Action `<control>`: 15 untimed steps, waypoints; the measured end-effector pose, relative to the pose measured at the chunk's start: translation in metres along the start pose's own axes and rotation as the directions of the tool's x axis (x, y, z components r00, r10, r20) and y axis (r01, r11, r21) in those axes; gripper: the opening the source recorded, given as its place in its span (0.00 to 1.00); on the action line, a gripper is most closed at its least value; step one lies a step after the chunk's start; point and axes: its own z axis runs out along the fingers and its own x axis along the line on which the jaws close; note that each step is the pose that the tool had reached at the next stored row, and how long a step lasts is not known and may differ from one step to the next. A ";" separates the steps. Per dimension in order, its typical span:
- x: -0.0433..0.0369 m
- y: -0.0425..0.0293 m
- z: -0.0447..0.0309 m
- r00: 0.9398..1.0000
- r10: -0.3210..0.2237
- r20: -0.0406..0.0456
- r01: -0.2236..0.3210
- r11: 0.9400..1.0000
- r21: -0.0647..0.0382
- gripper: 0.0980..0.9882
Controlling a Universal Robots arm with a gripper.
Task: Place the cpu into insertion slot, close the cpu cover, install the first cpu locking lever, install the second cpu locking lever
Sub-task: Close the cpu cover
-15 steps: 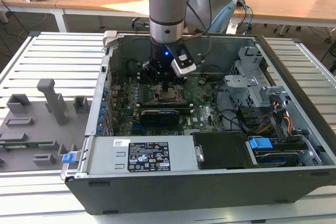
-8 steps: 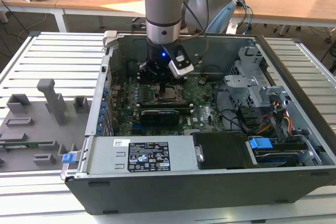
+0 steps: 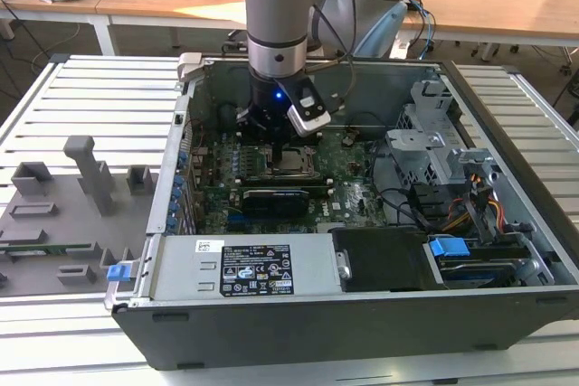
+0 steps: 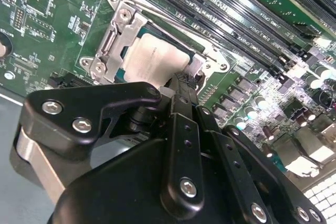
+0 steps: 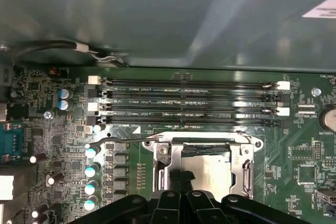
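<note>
Cpu (image 4: 152,56) sits under the cpu cover (image 4: 113,40); the clenched gripper (image 4: 181,82) at its edge might slip and scratch the board (image 4: 42,35).

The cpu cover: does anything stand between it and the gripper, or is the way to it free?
Nothing visible stands between them. In the second wrist view the gripper is right at the edge of the cpu cover, which lies down over the cpu.

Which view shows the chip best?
The second wrist view: the chip shows its pale top in the cover window. First wrist view: a dark part behind the pincer. Exterior view: far, beside the arm.
</note>
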 end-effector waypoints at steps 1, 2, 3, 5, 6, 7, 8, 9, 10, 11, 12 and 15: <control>0.0004 0.0000 0.0002 1.000 -0.010 0.000 0.010 1.000 0.000 0.01; 0.0008 0.0000 0.0004 1.000 -0.020 -0.001 0.020 1.000 -0.001 0.01; 0.0028 0.0001 0.0006 0.999 -0.033 -0.001 0.033 0.999 -0.002 0.01; 0.0046 0.0001 0.0022 0.999 -0.052 -0.001 0.052 0.999 -0.002 0.01; 0.0049 0.0000 0.0035 0.998 -0.060 -0.002 0.060 0.998 -0.003 0.01; 0.0051 0.0000 0.0044 0.998 -0.066 -0.002 0.066 0.998 -0.003 0.01; 0.0052 -0.0001 0.0048 0.998 -0.069 -0.002 0.069 0.998 -0.003 0.01; 0.0052 -0.0001 0.0052 0.997 -0.072 -0.002 0.072 0.997 -0.003 0.01; 0.0052 -0.0001 0.0057 0.997 -0.076 -0.002 0.076 0.997 -0.003 0.01; 0.0052 -0.0001 0.0058 0.997 -0.078 -0.002 0.078 0.997 -0.003 0.01; 0.0051 -0.0001 0.0058 0.997 -0.078 -0.002 0.078 0.997 -0.004 0.01; 0.0037 -0.0001 0.0060 0.997 -0.078 -0.002 0.078 0.997 -0.004 0.01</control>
